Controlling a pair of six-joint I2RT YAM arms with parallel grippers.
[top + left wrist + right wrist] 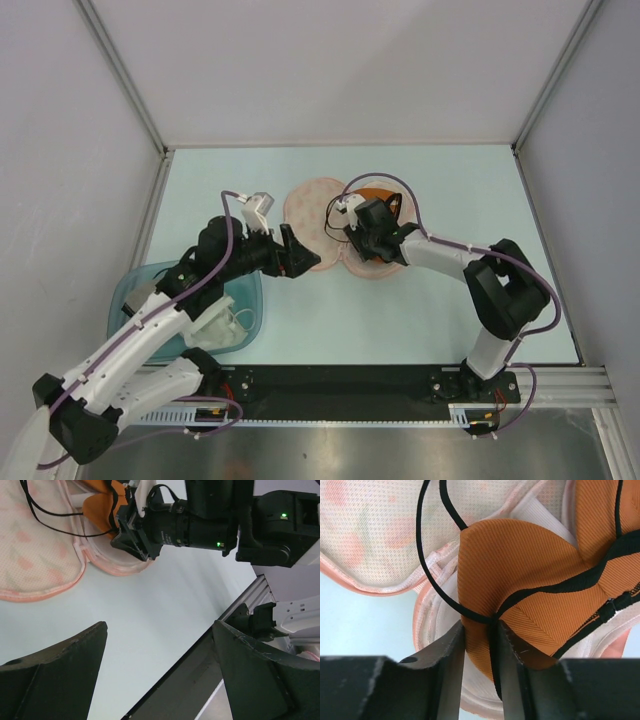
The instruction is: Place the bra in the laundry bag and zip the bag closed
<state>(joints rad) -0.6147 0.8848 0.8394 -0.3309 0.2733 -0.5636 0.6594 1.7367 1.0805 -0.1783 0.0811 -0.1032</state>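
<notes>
Right gripper, angled down, releases bra.

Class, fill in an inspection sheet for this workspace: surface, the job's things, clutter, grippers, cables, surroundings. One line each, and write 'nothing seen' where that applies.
Surface: pale green table, no stains seen.
Job's things: laundry bag lies open, unzipped; orange bra partly on its lining, black strap trailing over the other half.
Clutter: teal tub at the near left, white garment inside.
Grippers: left gripper open, hovering beside the bag; right gripper opening at the bra's cup edge.
Cables: purple cables run along both arms.
Surroundings: white walls, metal frame posts.
</notes>
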